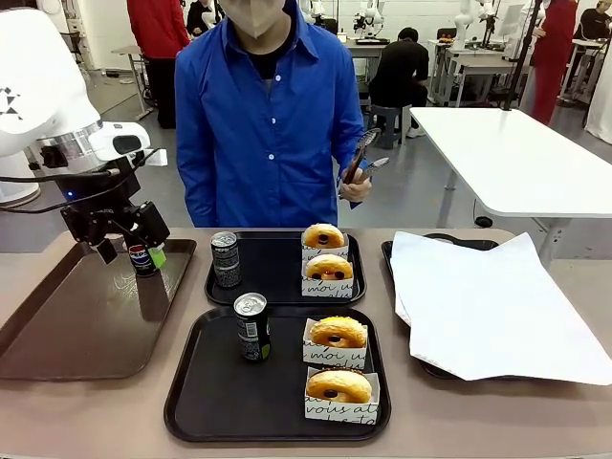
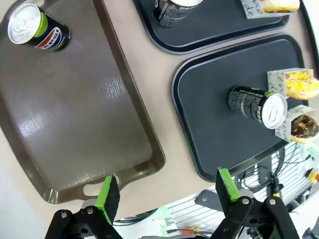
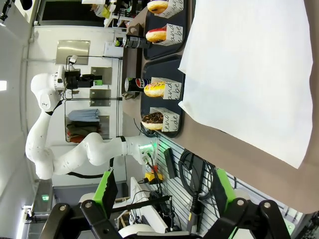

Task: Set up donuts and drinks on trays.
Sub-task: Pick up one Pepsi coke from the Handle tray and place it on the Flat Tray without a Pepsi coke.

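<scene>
Two black trays lie mid-table. The far tray holds a grey-black can and two sleeved donuts. On the near tray stand a black-and-green can and two donuts, one yellow-topped and one chocolate-topped. A blue Pepsi can stands upright on the brown tray. My left gripper hangs open above that brown tray, well clear of the Pepsi can, nothing between its fingers. My right gripper is open and empty, off the table's right side.
A tray lined with white paper covers the table's right part. The person in a blue shirt stands at the far edge holding tongs in one hand. The brown tray's surface around the Pepsi can is bare.
</scene>
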`<action>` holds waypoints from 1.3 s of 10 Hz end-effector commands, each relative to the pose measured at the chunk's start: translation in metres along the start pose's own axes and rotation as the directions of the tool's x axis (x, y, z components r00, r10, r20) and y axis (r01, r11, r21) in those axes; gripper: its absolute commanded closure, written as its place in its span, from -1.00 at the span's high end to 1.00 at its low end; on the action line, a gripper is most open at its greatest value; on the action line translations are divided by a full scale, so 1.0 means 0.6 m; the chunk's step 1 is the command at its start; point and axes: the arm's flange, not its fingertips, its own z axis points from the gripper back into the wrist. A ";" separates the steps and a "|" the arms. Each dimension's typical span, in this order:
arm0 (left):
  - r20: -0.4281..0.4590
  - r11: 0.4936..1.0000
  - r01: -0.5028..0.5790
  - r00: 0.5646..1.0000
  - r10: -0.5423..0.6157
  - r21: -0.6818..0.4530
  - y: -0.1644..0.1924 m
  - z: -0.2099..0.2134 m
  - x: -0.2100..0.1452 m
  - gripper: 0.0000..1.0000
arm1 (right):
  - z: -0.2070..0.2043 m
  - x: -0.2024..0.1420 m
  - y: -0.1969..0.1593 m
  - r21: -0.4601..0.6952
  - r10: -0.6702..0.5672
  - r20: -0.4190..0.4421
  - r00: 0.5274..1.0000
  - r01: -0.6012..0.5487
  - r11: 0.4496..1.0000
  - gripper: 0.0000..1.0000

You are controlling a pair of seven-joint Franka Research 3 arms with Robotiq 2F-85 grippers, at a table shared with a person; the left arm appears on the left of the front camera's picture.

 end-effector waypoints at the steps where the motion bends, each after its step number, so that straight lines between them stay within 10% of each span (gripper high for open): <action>1: 0.035 0.961 -0.080 0.995 0.092 -0.263 0.086 0.032 0.004 1.00 | 0.000 0.002 -0.001 0.017 0.015 0.005 1.000 -0.015 1.000 1.00; 7: 0.055 0.516 -0.117 0.951 0.306 -0.849 0.427 0.000 -0.137 1.00 | 0.000 0.002 -0.001 0.017 0.015 0.005 1.000 -0.015 1.000 1.00; 13: 0.122 0.374 -0.045 0.904 0.410 -0.926 0.541 -0.086 -0.205 1.00 | 0.000 0.002 -0.001 0.017 0.015 0.005 1.000 -0.015 1.000 1.00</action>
